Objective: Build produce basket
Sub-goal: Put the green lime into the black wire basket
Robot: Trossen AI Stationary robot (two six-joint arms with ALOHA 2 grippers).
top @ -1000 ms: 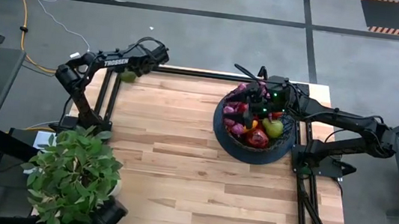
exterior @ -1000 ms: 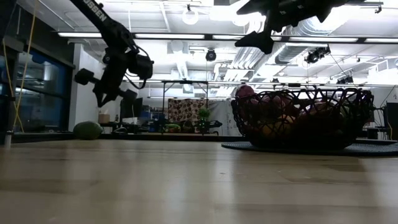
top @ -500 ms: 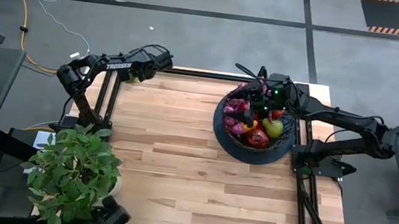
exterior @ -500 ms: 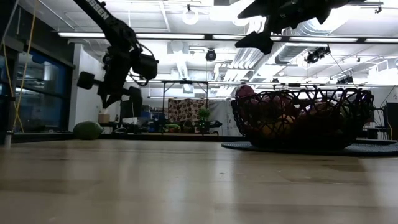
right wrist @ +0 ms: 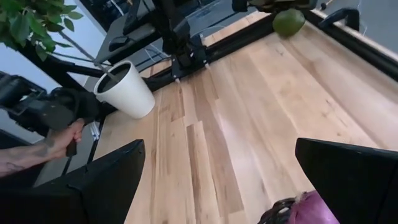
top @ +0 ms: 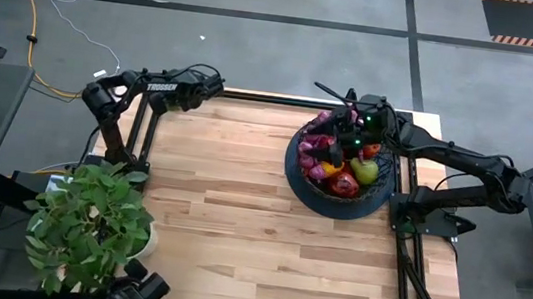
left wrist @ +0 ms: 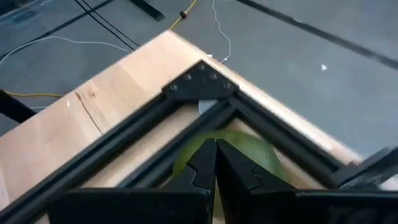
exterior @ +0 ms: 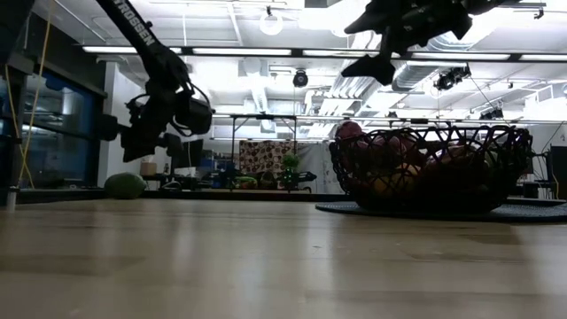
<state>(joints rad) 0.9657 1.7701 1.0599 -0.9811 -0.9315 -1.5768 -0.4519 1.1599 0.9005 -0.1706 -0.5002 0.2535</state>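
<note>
The black wire basket [top: 296, 176] [exterior: 425, 168] stands on its dark base at the table's far right, heaped with produce: purple onions [right wrist: 306, 208], a red apple [top: 344, 185], a green pear [top: 364, 169]. My right gripper [top: 335, 122] [right wrist: 217, 155] hovers open above the heap. One green lime [left wrist: 239, 149] [exterior: 125, 185] [right wrist: 288, 22] rests on the table in the far left corner, inside the black frame. My left gripper [top: 163, 100] [left wrist: 215, 163] is shut and hangs just above that lime. In the high view it hides the lime.
A leafy potted plant [top: 86, 235] in a white pot [right wrist: 124, 90] stands at the near left corner. A person's hand [right wrist: 53, 144] holds a dark object beside it. Black frame rails [left wrist: 200, 84] run along the left and right edges. The table's middle [top: 242, 187] is bare wood.
My left gripper has come down toward the lime in the far left corner and now covers it in the high view. The potted plant has shifted a little toward the near left. My right gripper has stayed above the basket.
</note>
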